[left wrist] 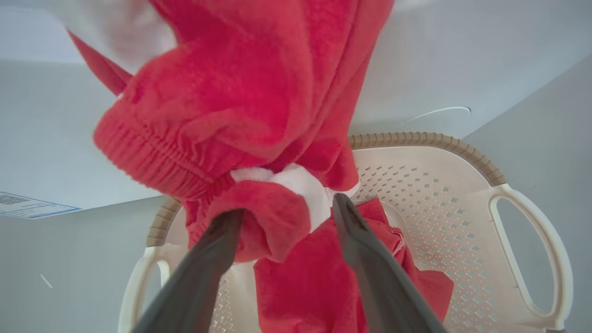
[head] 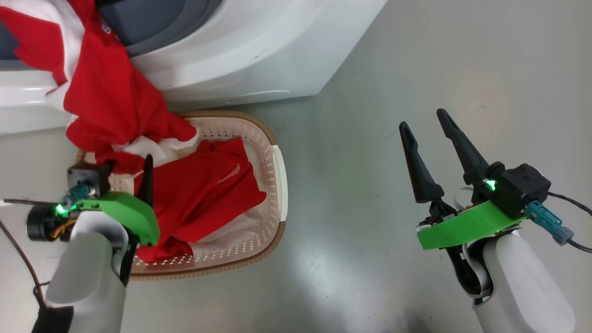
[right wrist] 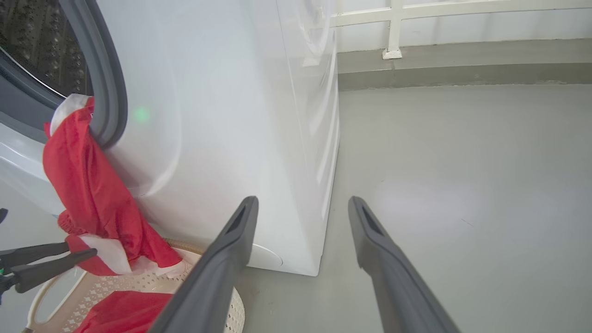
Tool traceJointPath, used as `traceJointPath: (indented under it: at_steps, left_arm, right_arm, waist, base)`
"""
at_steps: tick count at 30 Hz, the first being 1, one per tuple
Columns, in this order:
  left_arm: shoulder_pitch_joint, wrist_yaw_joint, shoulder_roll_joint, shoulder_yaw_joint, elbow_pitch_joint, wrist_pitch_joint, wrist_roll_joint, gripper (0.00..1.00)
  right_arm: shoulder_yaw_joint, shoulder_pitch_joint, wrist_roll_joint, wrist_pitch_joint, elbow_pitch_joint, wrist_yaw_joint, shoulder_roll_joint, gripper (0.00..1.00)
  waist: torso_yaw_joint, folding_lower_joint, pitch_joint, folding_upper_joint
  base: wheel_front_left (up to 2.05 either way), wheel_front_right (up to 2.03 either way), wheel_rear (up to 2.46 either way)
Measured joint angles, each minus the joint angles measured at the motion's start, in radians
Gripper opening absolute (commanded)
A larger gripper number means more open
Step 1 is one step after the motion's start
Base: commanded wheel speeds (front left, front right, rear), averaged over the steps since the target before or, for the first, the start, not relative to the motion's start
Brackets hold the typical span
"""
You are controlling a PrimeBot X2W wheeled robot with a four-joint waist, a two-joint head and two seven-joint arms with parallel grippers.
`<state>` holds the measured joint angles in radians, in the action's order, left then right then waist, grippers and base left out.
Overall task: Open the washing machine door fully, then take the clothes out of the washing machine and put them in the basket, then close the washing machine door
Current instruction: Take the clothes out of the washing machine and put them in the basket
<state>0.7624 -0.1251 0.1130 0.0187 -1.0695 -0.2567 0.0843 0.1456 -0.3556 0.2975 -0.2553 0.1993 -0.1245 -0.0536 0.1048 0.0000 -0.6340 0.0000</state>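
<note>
A red garment (head: 108,97) with white trim hangs out of the drum mouth at the far left. It drapes over the grey rubber ring (right wrist: 111,92) and down the white front of the washing machine (head: 259,55), and its lower end reaches the far-left part of the basket (head: 276,185). The left gripper (head: 129,162) is open at that lower end: in the left wrist view a bunched fold of red and white cloth sits between its two spread fingers (left wrist: 365,259), not yet gripped, just above the basket. A second red garment (head: 208,194) lies inside the basket on some white cloth. The basket stands on the grey floor (head: 370,152) just in front of the machine's base. The right gripper (head: 422,119) hangs well to the right over bare floor, its fingers spread and holding nothing.

The step in hand looks like the unloading: one garment is down and this one is half out. The next move probably calls for closing on the lower end and drawing it toward the near side, away from the machine, until the upper part slides off the ring. The garment can then be lowered over the middle of the basket and let go. The trailing cloth could snag on the ring or drop outside the rim. Whether more cloth waits in the drum cannot be told.
</note>
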Motion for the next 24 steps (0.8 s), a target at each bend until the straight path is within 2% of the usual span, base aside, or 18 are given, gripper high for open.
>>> traceJointPath:
  at_steps: [14, 24]
  left_arm:
    - [-0.09, 0.0, -0.019, -0.051, 0.29, 0.0, 0.056, 1.0]
    - [-0.212, 0.0, -0.035, -0.09, 0.541, 0.0, 0.048, 1.0]
  right_arm:
    - [-0.019, 0.001, -0.015, 0.0, 0.008, 0.0, -0.001, 1.0]
    - [-0.033, 0.005, -0.025, 0.0, 0.014, 0.0, -0.001, 1.0]
  waist:
    - [-0.048, -0.0001, 0.039, 0.0]
    - [-0.07, 0.0, 0.076, 0.0]
  base:
    - [0.0, 0.0, 0.0]
    - [0.0, 0.0, 0.0]
